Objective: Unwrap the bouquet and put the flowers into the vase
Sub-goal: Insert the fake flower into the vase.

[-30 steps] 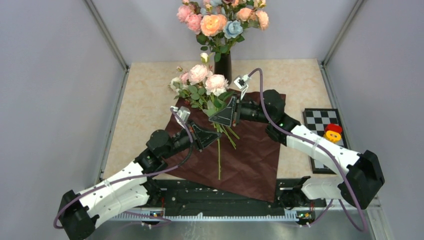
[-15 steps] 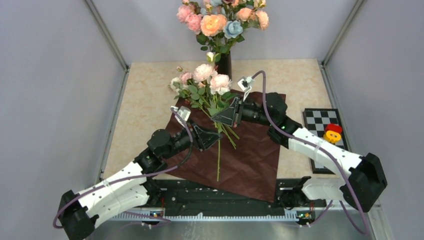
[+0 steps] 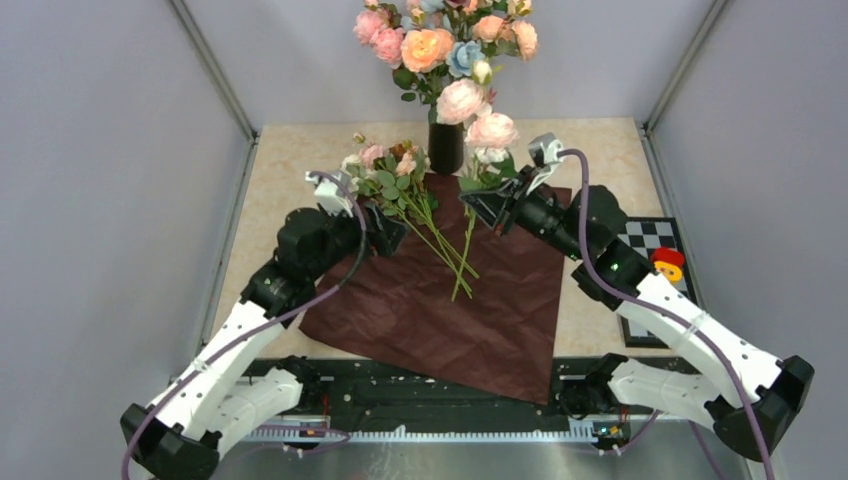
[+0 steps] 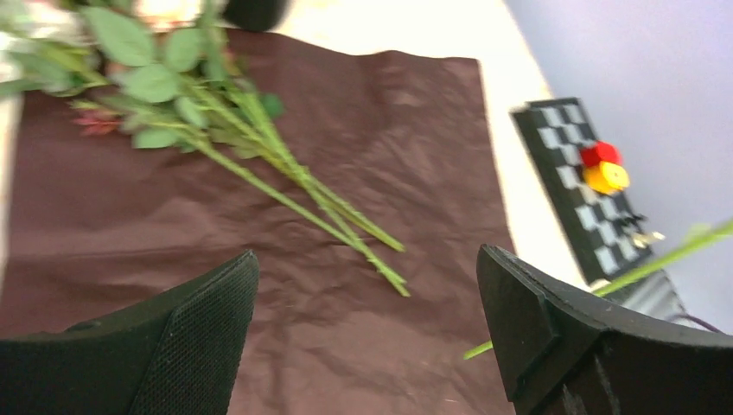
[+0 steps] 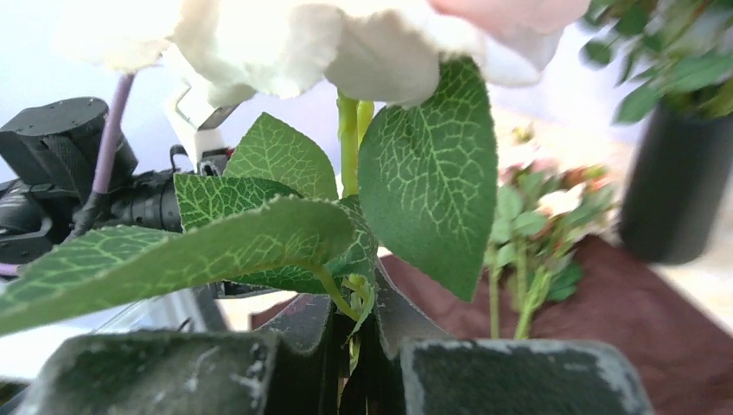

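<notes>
The maroon wrapping paper of the bouquet lies spread flat on the table. Small pale flowers on green stems rest on its far left part. My right gripper is shut on a leafy stem with pale pink roses, held up just right of the black vase. In the right wrist view the fingertips pinch the stem below broad leaves, with the vase to the right. My left gripper hovers open over the paper beside the lying flowers, nothing between its fingers.
The vase holds large peach, pink and blue blooms. A checkerboard with a red and yellow object lies at the table's right edge. Grey walls close in the back and both sides.
The left gripper opened, let go of the stem and moved back-left. The right gripper closed on the pink roses' stem and lifted them toward the vase.
</notes>
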Robot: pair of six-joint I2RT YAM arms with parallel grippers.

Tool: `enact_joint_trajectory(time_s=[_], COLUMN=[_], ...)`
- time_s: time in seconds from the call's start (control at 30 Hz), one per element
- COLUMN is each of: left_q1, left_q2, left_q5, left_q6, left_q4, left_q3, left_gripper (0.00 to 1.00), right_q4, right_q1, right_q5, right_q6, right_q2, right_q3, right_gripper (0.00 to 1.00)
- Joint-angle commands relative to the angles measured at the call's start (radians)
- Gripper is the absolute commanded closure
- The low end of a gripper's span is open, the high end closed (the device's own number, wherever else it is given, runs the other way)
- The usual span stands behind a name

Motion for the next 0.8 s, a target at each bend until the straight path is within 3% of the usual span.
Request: enact_joint_trajectory(time_s=[0.0,0.13,0.23,0.43,0.53,0.67,0.77], left_q1=[0.151,0.290,0.330,0.336,0.338,0.342,0.343], left_q2=[0.053,0.082,0.087,0.066,0.032,0.039,0.030], left_q5=[0.066,0.037,-0.143,-0.307,-0.309,-0.387,-0.346], left_q6=[0.123,0.165,0.215,0.299,0.312,0.305,0.291], left_q4=[-0.224,-0.237,-0.247,-0.344,-0.271,-0.308,-0.304], left_q3=[0.121,0.149,0.150,0.198,0.134,0.134,0.122], left_gripper=[0.01,0.01,0.01,0.01,0.01,0.01,0.01], right_q4=[0.035,0.130,0.201,0.362,0.438,0.533,0.599], right_q1=[-0.003,-0.002,-0.004,-0.032,-0.065,-0.081,-0.085], right_q5=[0.186,0.315,0.389,0.412,0.392,0.401,0.430], right_q6=[-0.216,-0.342,-0.450,-0.595,-0.604,-0.632,-0.660], right_q2=[0.009,0.114,0.224,0.435,0.533,0.646,0.715], right_q3=[0.127,0.205,0.287,0.468,0.545,0.626,0.677], right_gripper=[1.00,1.00,1.00,1.00,1.00,1.00,1.00])
